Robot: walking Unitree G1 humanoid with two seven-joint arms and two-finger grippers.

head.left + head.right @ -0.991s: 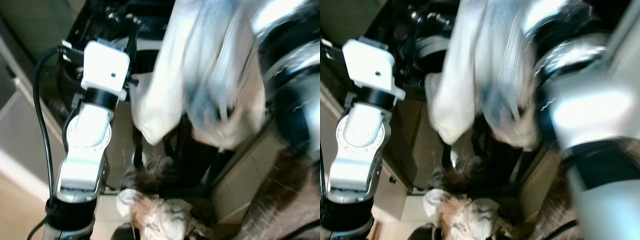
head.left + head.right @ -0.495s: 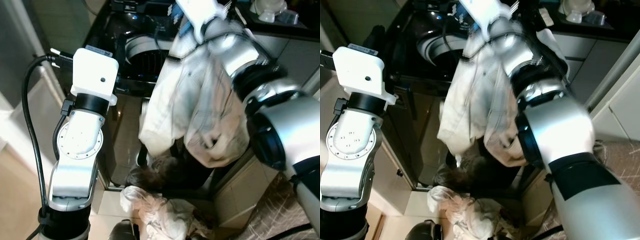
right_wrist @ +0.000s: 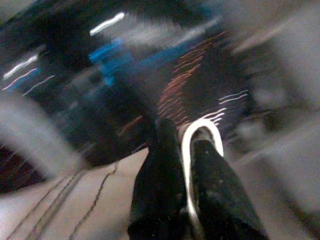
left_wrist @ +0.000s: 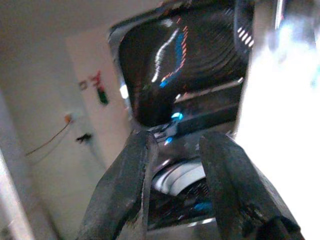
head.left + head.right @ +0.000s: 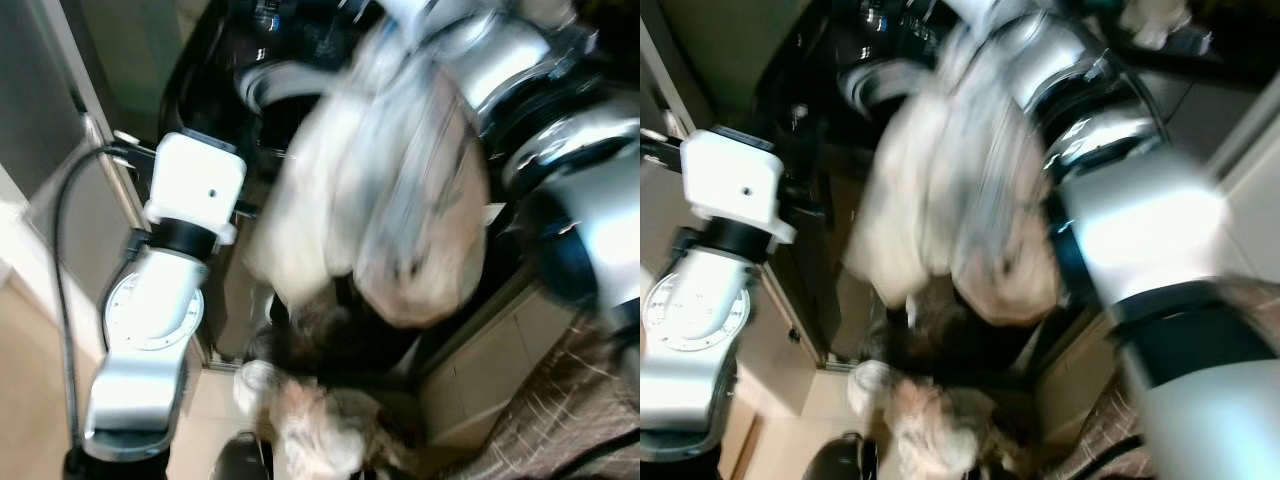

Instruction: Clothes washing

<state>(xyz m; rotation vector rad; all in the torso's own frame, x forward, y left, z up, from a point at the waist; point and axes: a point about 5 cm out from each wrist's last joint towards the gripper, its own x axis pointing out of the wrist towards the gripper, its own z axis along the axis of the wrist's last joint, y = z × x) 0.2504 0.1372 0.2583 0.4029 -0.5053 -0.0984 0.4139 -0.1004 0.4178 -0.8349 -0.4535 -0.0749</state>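
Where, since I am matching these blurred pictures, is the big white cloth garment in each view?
Left eye view: white cloth garment hangs at centre.
Right eye view: centre, slightly left.
Left wrist view: bright blur beside the open left gripper.
Right wrist view: pale fabric pinched by the right gripper.
Shared landmark: dark washing-machine drum.

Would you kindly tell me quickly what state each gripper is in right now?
Left gripper: open, holding nothing, aimed at the washing machine.
Right gripper: shut on the pale garment, a fold pinched between its jaws.
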